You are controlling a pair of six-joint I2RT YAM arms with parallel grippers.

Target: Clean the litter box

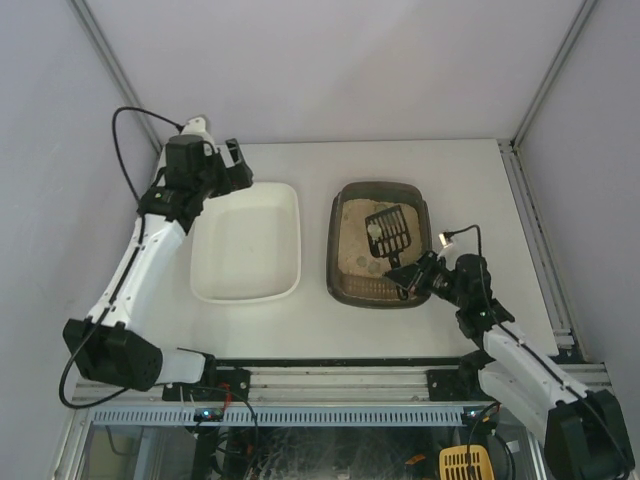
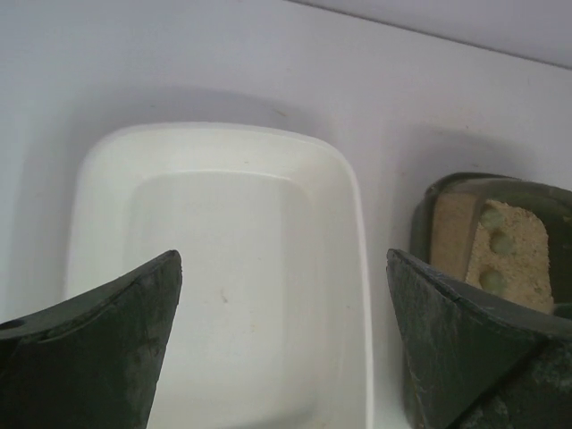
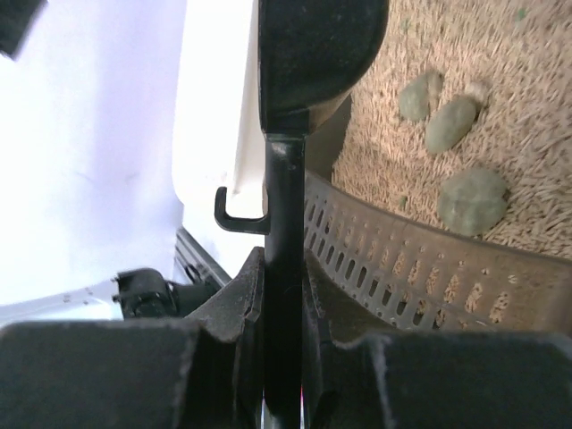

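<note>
Scoop [image 1: 390,230] over litter box [image 1: 334,262], centre right.
Right gripper [image 1: 410,280] clamped on handle to reach green lumps [image 3: 472,201]; left gripper [image 1: 236,160] spread wide, moving above white tray [image 1: 296,215] upper left, clear of work.

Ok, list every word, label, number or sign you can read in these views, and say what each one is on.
None: no readable text appears in any view.
The litter box, the white tray and the black scoop show no lettering.
The yellow part below the table edge is too small to show any marking.
</note>
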